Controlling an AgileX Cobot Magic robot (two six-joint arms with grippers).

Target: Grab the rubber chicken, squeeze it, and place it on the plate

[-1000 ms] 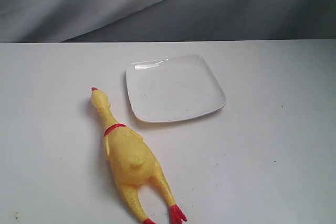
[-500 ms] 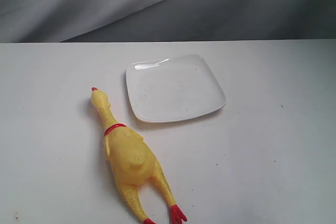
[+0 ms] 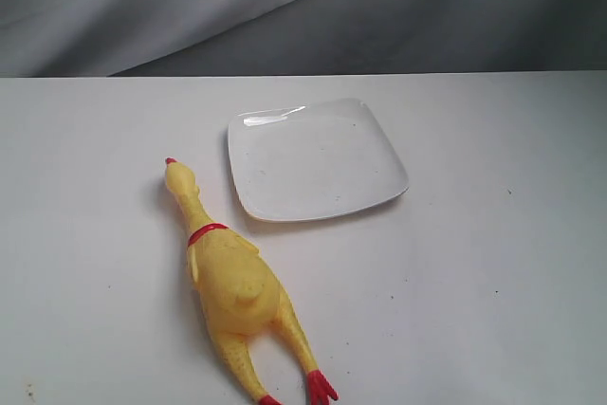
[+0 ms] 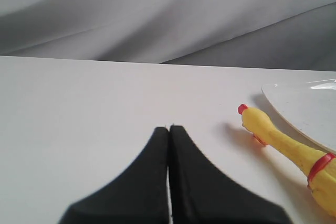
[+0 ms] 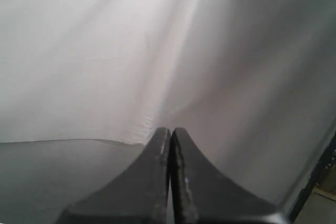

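Yellow rubber chicken [image 3: 237,282] lies flat by the tabletop's near edge, left of mid, head just short of the plate [image 3: 318,160]. Looks soft, light, squashy; I'd grab the fat belly, not the neck. Both closed & empty: left gripper [image 4: 169,128], right gripper [image 5: 170,129].

Count: one chicken [image 3: 235,277], one plate [image 3: 318,160], one table [image 3: 474,282], one cloth [image 3: 190,7], one left gripper [image 4: 169,127], one right gripper [image 5: 170,129].

A white surface [image 3: 493,310] is seen across the lower frame, backed along the top by a creased grey cloth backdrop [image 3: 190,7].
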